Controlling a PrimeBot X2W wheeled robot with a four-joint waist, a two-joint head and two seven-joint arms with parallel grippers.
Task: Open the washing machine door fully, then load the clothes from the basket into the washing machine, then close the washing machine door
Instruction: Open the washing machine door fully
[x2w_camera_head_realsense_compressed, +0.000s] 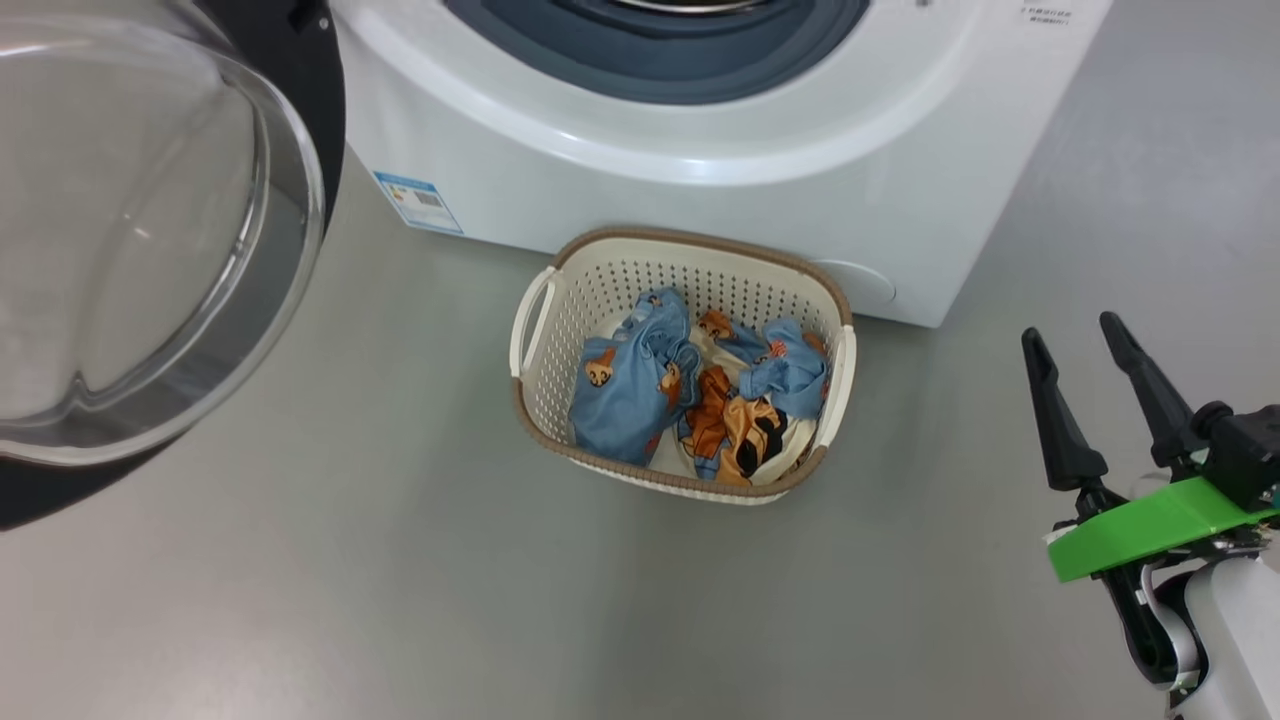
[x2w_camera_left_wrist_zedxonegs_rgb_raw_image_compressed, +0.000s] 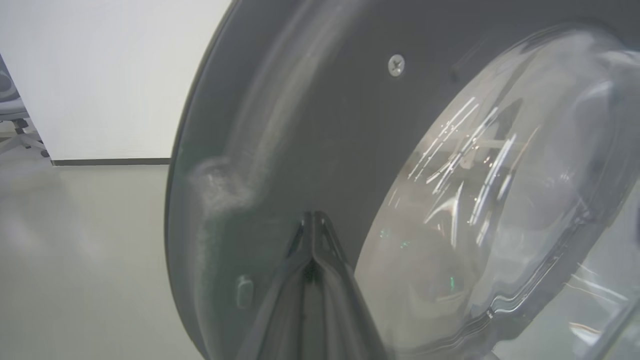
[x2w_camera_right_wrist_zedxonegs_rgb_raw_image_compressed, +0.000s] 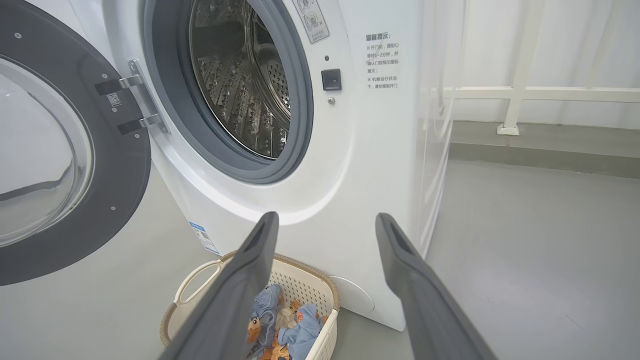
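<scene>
Hanging open, washing machine door (x2w_camera_head_realsense_compressed: 130, 230), basket (x2w_camera_head_realsense_compressed: 690, 238) nearby

A smooth grey floor (x2w_camera_head_realsense_compressed: 350, 600) lies below me, matt with soft pale reflections. In my left wrist view a plain white wall (x2w_camera_left_wrist_zedxonegs_rgb_raw_image_compressed: 110, 75) rises from the floor's far edge, with a dark skirting strip (x2w_camera_left_wrist_zedxonegs_rgb_raw_image_compressed: 110, 161) along its foot. At that view's left edge, part of a grey wheeled chair (x2w_camera_left_wrist_zedxonegs_rgb_raw_image_compressed: 10, 107) stands near the wall. In my right wrist view a white rail (x2w_camera_right_wrist_zedxonegs_rgb_raw_image_compressed: 560, 94) runs level along the floor's far edge, carried by a white post (x2w_camera_right_wrist_zedxonegs_rgb_raw_image_compressed: 519, 65) footed on a low grey ledge (x2w_camera_right_wrist_zedxonegs_rgb_raw_image_compressed: 550, 147).
</scene>
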